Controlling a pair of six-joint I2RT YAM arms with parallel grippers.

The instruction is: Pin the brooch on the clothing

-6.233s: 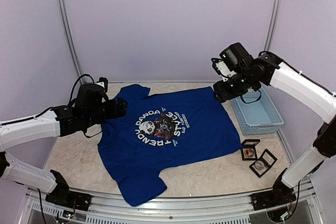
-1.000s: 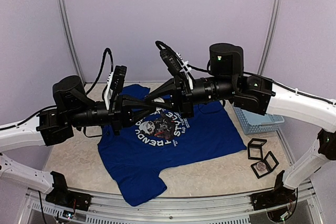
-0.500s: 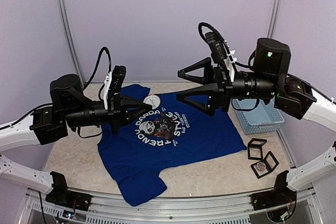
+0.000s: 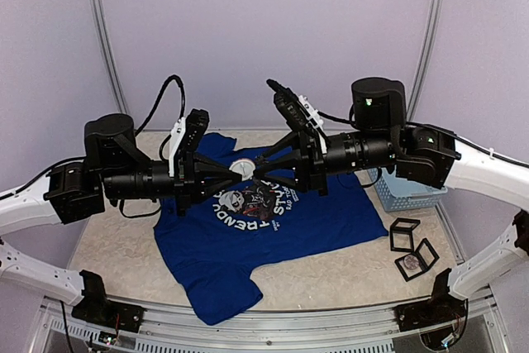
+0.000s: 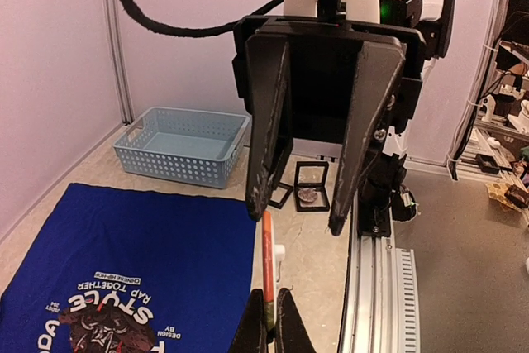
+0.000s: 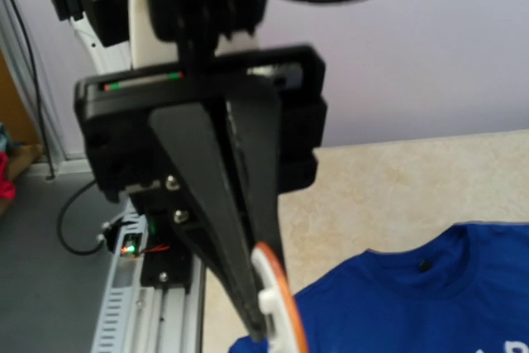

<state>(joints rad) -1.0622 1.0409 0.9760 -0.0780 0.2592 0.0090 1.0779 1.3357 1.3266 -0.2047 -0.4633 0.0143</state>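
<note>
The clothing (image 4: 248, 229), a royal-blue T-shirt with a round panda print, lies flat on the table; it also shows in the wrist views (image 5: 149, 254) (image 6: 430, 303). Both arms meet in mid-air above it. My left gripper (image 4: 238, 172) (image 5: 269, 324) is shut on the brooch (image 4: 242, 169) (image 5: 268, 262) (image 6: 277, 307), a round white disc with an orange face, seen edge-on. My right gripper (image 4: 258, 173) (image 5: 296, 214) faces it with jaws apart. One of its fingers (image 5: 264, 121) stands close to the brooch's far edge. The right wrist view shows the left gripper's fingers (image 6: 215, 204), not its own.
A light-blue plastic basket (image 4: 405, 181) (image 5: 183, 145) stands at the right rear. Two small black-framed display boxes (image 4: 405, 235) (image 4: 415, 258) lie right of the shirt, one showing a round piece (image 5: 307, 196). A metal rail (image 5: 372, 287) runs along the near edge.
My right gripper, wide open and off to the right half a second ago, has swung left to the brooch with its jaws narrower. The left gripper keeps holding the brooch in nearly the same place.
</note>
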